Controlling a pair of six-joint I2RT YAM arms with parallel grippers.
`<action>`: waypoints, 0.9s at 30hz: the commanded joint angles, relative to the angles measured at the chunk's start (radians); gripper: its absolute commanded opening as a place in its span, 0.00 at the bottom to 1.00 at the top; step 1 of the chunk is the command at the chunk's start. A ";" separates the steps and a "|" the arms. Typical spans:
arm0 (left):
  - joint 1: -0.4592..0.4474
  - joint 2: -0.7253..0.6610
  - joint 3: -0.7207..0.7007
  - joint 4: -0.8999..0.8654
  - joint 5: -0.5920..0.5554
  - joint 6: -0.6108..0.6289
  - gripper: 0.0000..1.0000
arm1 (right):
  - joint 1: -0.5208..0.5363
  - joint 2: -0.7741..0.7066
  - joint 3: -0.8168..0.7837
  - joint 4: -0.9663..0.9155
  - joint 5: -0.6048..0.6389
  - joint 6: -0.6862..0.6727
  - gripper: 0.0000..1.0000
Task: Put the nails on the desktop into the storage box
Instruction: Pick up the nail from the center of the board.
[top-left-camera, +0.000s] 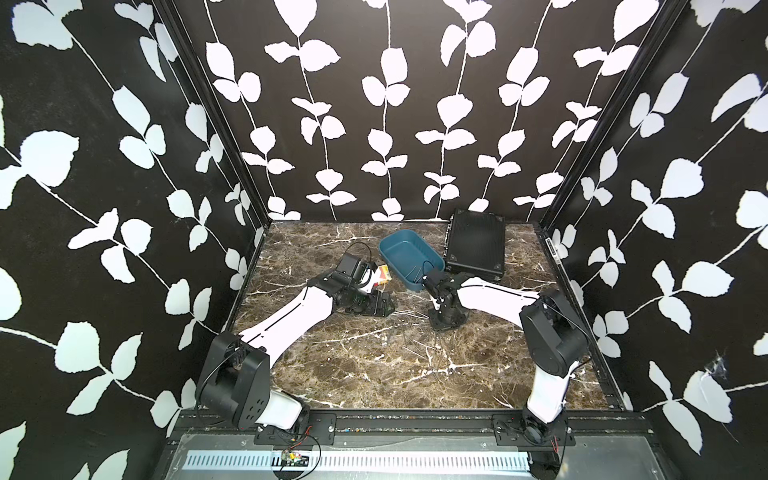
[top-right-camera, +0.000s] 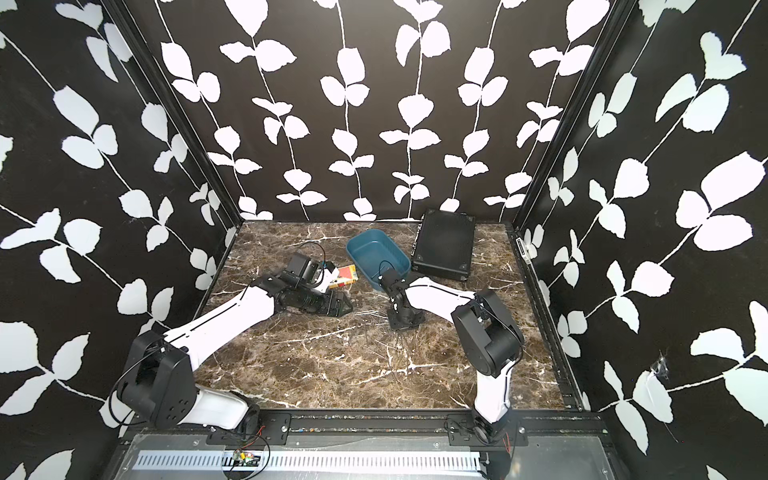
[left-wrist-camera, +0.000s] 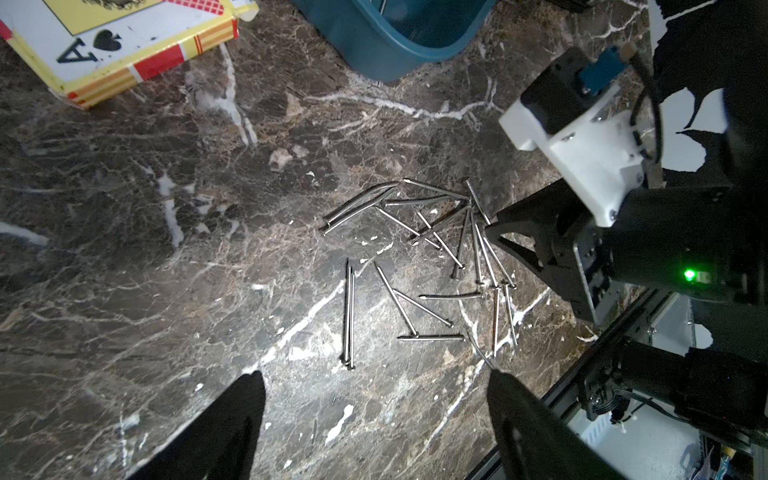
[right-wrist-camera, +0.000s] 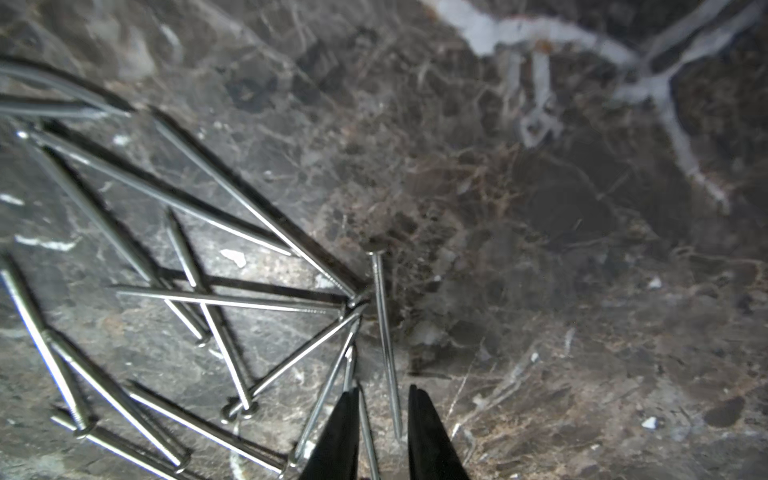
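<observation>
The light, stiff, slippery nails (left-wrist-camera: 451, 296) are best pinched mid-shank, one being seemingly straddled, not yet clamped, by the narrowed right gripper (right-wrist-camera: 383, 390), while the left gripper (left-wrist-camera: 375, 374) is held wide open.

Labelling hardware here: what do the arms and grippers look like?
The left arm and right arm have white link shells, bulky black joint housings and thin black cables. The left gripper and right gripper each end in two black pointed fingers. A green light glows on the right wrist.

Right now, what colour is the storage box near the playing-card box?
Plain teal blue, with no pattern. The storage box shows best in a top view.
</observation>
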 joint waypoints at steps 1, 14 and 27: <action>-0.002 -0.022 -0.001 -0.023 0.001 0.018 0.86 | -0.001 0.021 -0.031 0.002 0.019 -0.008 0.23; -0.001 -0.014 0.013 -0.038 -0.006 0.028 0.87 | -0.008 0.069 -0.044 0.026 0.036 -0.025 0.15; 0.000 0.009 0.036 0.014 0.001 0.017 0.87 | -0.033 -0.090 0.018 -0.041 0.016 -0.022 0.00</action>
